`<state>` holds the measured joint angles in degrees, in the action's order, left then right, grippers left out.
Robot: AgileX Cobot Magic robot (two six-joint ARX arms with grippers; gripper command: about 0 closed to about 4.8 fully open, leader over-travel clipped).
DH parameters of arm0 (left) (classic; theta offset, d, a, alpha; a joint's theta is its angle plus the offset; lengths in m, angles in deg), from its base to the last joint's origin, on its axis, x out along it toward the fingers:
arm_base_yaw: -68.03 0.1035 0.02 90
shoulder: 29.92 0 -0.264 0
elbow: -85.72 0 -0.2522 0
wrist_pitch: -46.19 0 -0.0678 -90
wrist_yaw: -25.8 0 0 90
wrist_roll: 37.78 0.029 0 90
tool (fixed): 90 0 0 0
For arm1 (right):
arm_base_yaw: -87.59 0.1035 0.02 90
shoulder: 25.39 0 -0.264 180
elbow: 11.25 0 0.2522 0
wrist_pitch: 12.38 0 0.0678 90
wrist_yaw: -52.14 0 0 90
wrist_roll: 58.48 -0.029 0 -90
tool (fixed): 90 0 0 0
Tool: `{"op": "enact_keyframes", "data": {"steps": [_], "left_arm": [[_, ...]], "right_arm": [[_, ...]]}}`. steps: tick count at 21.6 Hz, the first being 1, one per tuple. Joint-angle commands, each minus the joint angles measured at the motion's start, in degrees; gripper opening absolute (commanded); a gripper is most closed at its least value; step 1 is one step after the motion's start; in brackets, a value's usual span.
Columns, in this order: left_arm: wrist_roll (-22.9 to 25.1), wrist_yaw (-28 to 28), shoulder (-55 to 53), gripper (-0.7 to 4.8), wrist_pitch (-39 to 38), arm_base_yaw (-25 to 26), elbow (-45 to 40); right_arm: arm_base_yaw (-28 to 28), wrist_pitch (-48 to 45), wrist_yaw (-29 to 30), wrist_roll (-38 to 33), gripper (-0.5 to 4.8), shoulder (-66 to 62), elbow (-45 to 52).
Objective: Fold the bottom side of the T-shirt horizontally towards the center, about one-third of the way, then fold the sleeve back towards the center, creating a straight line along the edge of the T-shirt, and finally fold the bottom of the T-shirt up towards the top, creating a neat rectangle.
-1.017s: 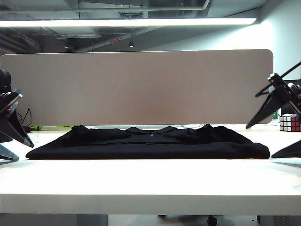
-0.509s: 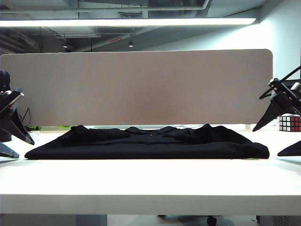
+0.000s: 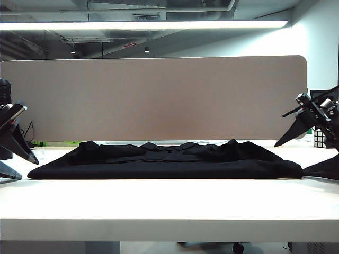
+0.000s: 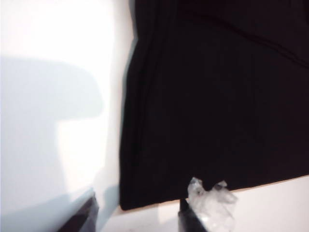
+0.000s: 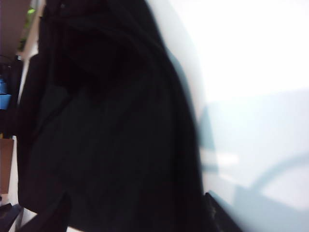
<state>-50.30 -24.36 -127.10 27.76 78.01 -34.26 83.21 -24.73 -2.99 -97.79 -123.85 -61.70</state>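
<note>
The T-shirt (image 3: 167,160) lies flat across the middle of the white table (image 3: 169,203), already gathered into a long low band with its collar toward the grey partition (image 3: 153,98) and its near long edge straight. The left gripper (image 3: 11,147) hangs at the garment's left end, jaws apart and empty, its fingertips just off the cloth corner in the left wrist view. The right gripper (image 3: 308,151) hangs at the right end, jaws also wide apart, holding nothing; the lower finger sits close to the cloth edge. A puzzle cube (image 3: 319,138) stands behind it. Judgement: the lengthwise folds appear done, and a further fold is in preparation. The next move calls for both grippers to descend onto the end corners, close on the fabric together, and carry it over evenly.
</note>
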Motion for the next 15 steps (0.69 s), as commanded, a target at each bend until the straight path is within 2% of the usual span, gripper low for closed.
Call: {"op": "enact_keyframes", "data": {"steps": [1, 12, 15], "left_arm": [[0.0, -0.2, -0.4, 2.10, 0.6, 0.0, 0.0], [0.0, -1.5, -1.2, 2.09, 3.1, -2.4, 0.0], [-0.2, -1.4, -1.5, 2.04, 4.0, -2.4, 0.1]], "right_arm": [[1.1, 3.1, -0.2, -1.4, 3.68, -1.6, 0.8], [2.8, 1.6, -0.4, -2.5, 3.63, -1.6, 0.7], [2.9, 1.6, -0.3, -2.5, 3.38, -1.7, 0.7]]}}
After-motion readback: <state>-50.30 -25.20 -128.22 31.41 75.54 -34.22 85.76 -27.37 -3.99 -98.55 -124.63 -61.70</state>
